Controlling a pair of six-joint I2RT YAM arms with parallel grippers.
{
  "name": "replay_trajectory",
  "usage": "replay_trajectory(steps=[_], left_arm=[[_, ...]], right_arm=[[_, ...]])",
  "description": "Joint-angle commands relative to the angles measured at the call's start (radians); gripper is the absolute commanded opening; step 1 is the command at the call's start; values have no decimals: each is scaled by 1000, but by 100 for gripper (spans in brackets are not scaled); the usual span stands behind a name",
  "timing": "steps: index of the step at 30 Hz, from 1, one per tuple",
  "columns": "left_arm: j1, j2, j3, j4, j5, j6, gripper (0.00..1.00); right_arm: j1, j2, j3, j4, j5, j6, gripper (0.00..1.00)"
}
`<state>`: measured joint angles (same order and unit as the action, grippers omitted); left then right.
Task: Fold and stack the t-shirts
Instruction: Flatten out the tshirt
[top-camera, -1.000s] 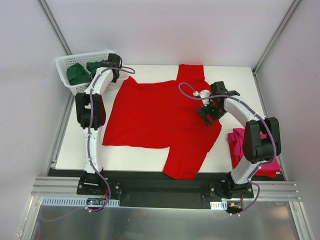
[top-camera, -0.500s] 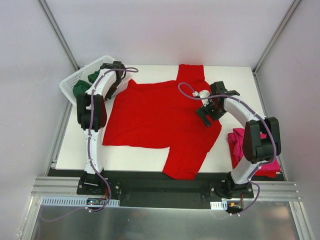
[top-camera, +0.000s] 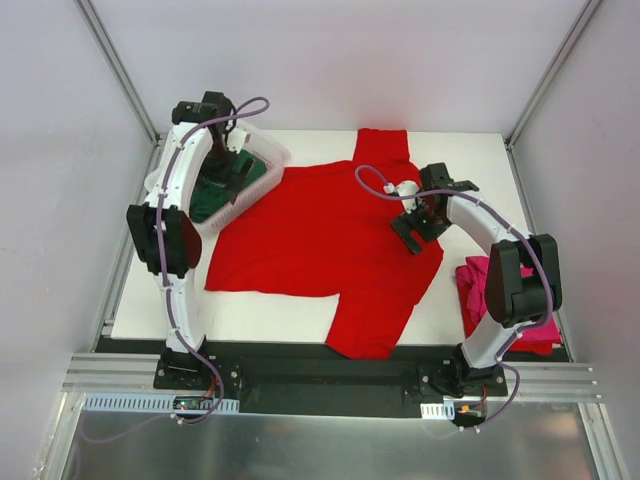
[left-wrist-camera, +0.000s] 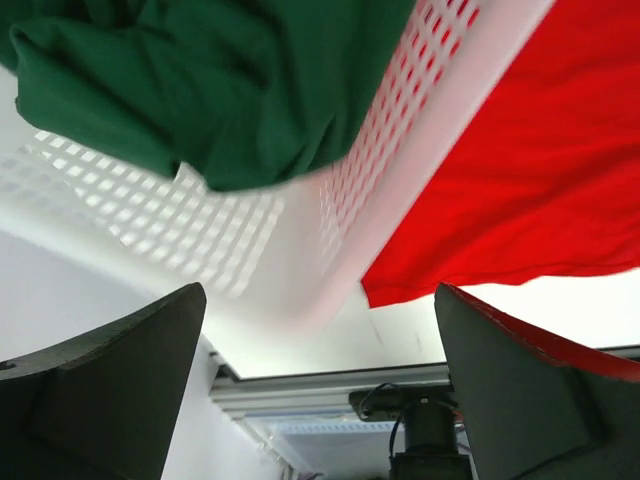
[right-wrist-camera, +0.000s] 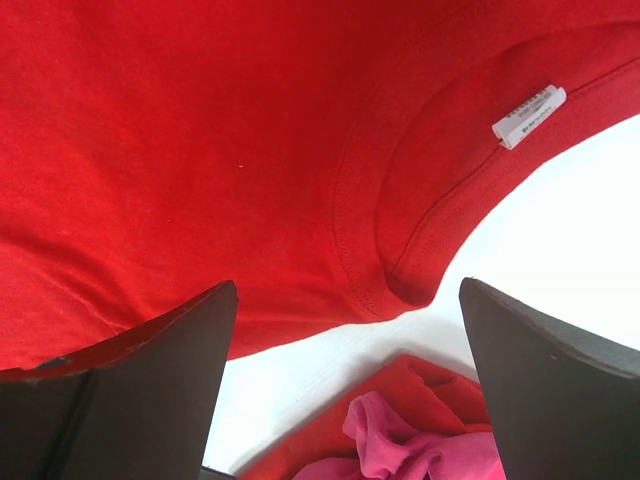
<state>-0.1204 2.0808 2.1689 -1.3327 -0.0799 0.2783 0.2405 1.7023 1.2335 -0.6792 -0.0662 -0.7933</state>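
White tabletop (top-camera: 290, 312), pale walls (top-camera: 350, 60) close on 3 sides. Red t-shirt (top-camera: 320, 230) lies flat mid-table, collar below my right gripper (right-wrist-camera: 347, 290), fingers apart. Left gripper (left-wrist-camera: 318, 300), likewise spread, over the corner basket (left-wrist-camera: 400, 130) (green shirts (left-wrist-camera: 230, 80) inside).

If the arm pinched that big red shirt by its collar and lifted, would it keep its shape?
Probably not: the red t-shirt lies flat and thin with soft creases, so it should droop. It looks light. Pushed, it would likely bunch, not slide.

spread t-shirt (top-camera: 320, 240) flat mid-counter (top-camera: 262, 316); basket (top-camera: 272, 156) far left against its edge, bunched t-shirt (top-camera: 208, 197) inside; crumpled t-shirt (top-camera: 479, 288) near right.
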Motion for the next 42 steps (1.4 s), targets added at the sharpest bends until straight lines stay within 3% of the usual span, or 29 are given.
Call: replay_trajectory(steps=[1,5,9,11,13,18,22,25,29,32,38,40,42], left_arm=[[48,-13,46,-63,191,7,99],[85,30,88,-54,204,1,99],[114,58,85,-10,169,97,99],[140,61,80,21,50,139,99],[171,42,42,154,-42,217,99],[211,65,6,317,-138,425,99],[223,105,74,343,-123,504,99],[220,41,-44,342,-95,565,99],[226,-97,-202,345,-150,560,99],[229,-172,-261,348,-270,391,99],[245,-306,-369,328,-293,158,99],[242,-368,-434,348,-238,189,99],[242,-428,-542,394,-146,332,99]], right_arm=[[11,-16,0,-29,-20,5,96],[14,-23,0,-37,-15,0,96],[14,-32,-8,-46,-7,-6,96],[14,-38,-12,-46,0,-9,96],[13,-46,-20,-46,-1,-12,96],[14,-32,-12,-57,-4,-7,96],[13,-33,-17,-62,6,-11,96],[14,-33,-25,-62,14,-15,96],[14,-24,-23,-62,11,-18,96],[14,-6,-14,-60,2,-18,96],[23,31,24,-65,-38,-6,96],[34,34,26,-69,-38,-6,96],[40,28,24,-74,-38,-10,96]])
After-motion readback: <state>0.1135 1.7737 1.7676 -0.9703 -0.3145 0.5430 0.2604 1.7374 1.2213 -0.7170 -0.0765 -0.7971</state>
